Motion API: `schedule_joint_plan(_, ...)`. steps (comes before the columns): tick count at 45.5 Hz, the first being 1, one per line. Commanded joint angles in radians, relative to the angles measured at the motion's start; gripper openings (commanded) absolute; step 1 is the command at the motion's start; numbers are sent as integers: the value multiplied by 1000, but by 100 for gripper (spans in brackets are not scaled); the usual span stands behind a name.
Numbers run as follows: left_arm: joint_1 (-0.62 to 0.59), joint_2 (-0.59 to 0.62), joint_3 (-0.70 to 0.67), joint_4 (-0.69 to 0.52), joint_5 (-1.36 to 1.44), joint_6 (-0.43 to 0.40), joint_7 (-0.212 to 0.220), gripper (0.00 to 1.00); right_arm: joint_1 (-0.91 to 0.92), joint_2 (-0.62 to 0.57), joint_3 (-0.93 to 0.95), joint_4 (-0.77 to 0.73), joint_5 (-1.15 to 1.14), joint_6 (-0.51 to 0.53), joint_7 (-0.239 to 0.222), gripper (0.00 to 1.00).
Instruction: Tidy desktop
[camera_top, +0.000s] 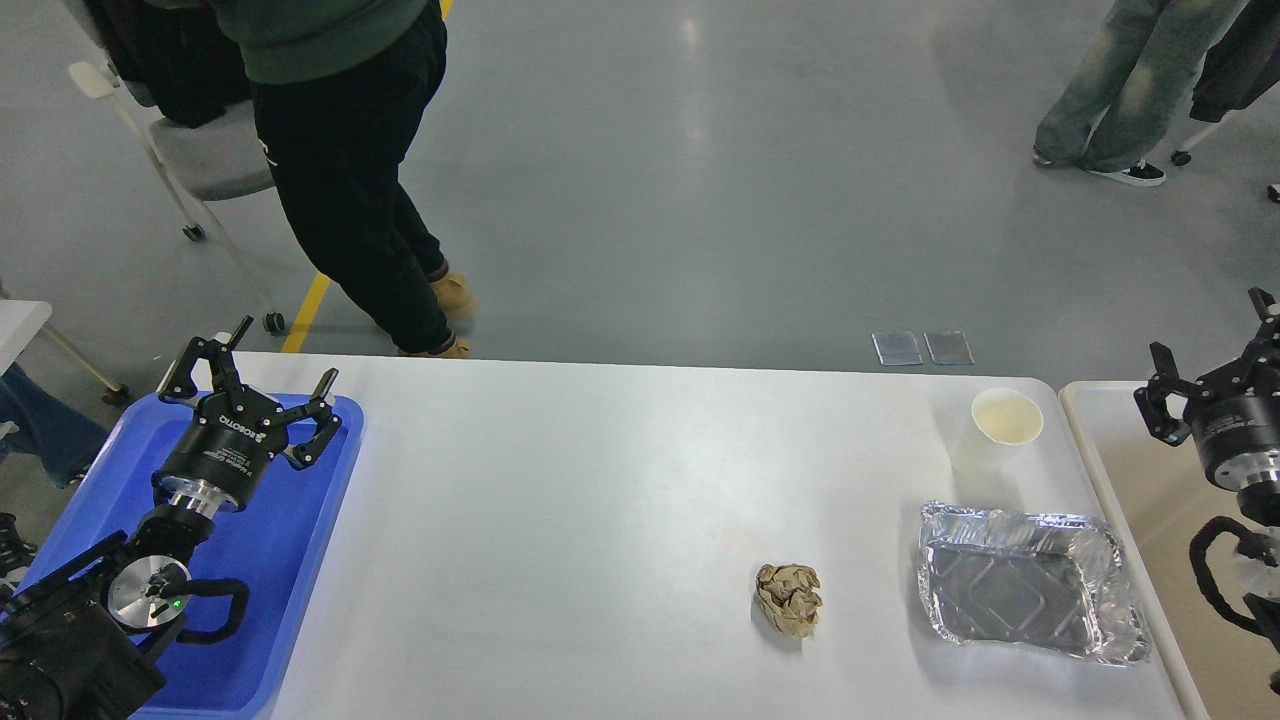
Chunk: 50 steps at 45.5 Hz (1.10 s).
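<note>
Table (560, 480): white, holds crumpled paper ball (788, 598), foil tray (1030, 595), paper cup (1007, 416), all grouped right, likely awaiting clearing. Left gripper (255, 388) above blue tray (280, 560), jaws spread, empty. Right gripper (1215, 385) over beige bin (1130, 480), jaws spread, empty

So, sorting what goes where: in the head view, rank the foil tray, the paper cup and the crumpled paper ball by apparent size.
1. foil tray, clearly largest
2. paper cup
3. crumpled paper ball

The last two look alike; the cup stands farther away, so their order is unsure.
</note>
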Motion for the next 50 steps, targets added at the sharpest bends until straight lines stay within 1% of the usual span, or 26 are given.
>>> schedule_joint_plan(1, 0, 0, 0, 0, 0, 0, 1, 99, 0, -4, 1, 7, -1, 1, 0, 100)
schedule_joint_plan(12, 0, 0, 0, 0, 2, 0, 1, 99, -2, -8, 3, 7, -1, 1, 11, 100)
schedule_joint_plan(37, 0, 0, 0, 0, 2, 0, 1, 99, -3, -8, 5, 3, -1, -8, 11, 100)
schedule_joint_plan(50, 0, 0, 0, 0, 0, 0, 1, 99, -8, -37, 1, 0, -1, -2, 11, 100)
